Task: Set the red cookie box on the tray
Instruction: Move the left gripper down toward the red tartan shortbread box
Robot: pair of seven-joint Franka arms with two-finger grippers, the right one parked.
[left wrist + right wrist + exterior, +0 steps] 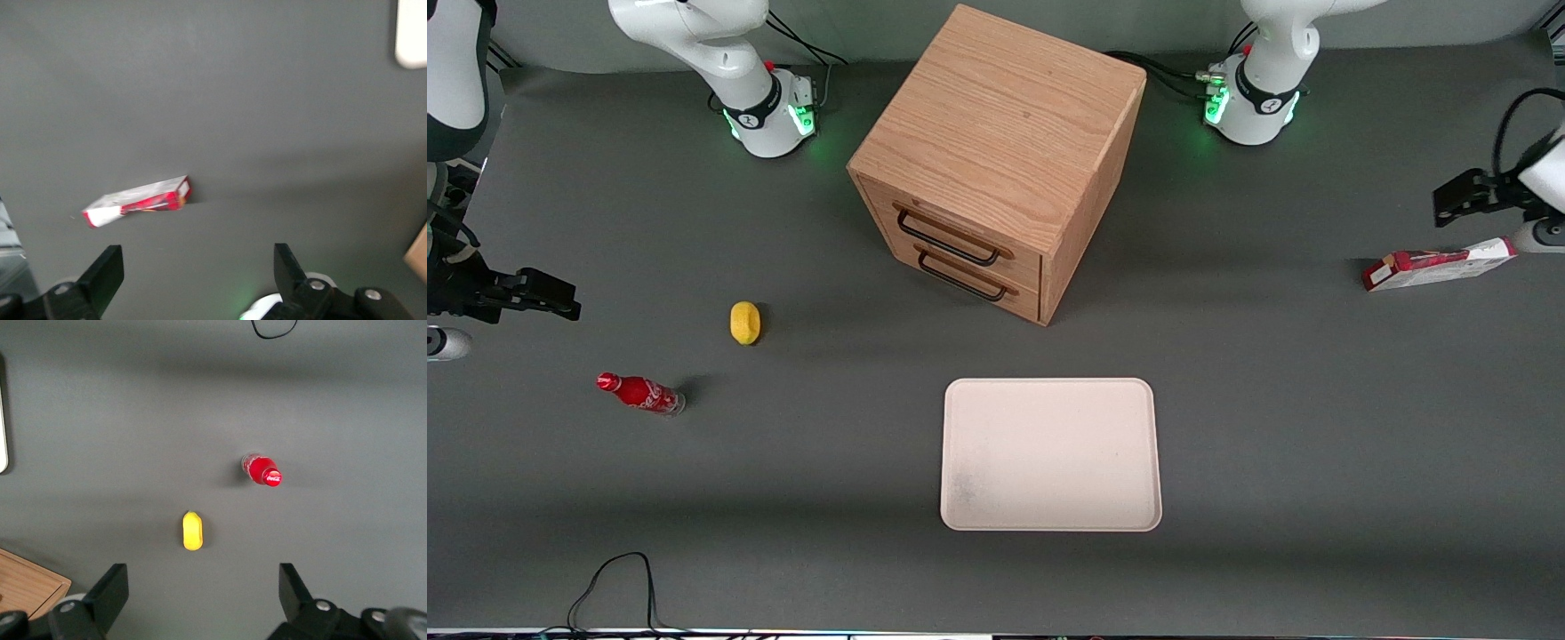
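Observation:
The red cookie box point(1436, 267) lies flat on the grey table toward the working arm's end, its white end panel pointing away from the cabinet. It also shows in the left wrist view point(137, 200). My left gripper point(1458, 197) hovers high above the table, well above the box and farther from the front camera, not touching it. In the wrist view the gripper point(198, 273) is open and empty, its black fingers point(107, 273) wide apart over bare table. The cream-white tray point(1049, 391) lies flat nearer the front camera, in front of the cabinet. One corner of the tray shows in the wrist view point(410, 33).
A wooden two-drawer cabinet point(996, 151) stands mid-table, farther from the front camera than the tray. A yellow lemon-like object point(744, 322) and a small red soda bottle point(640, 393) lie toward the parked arm's end. A black cable point(618, 578) loops at the near table edge.

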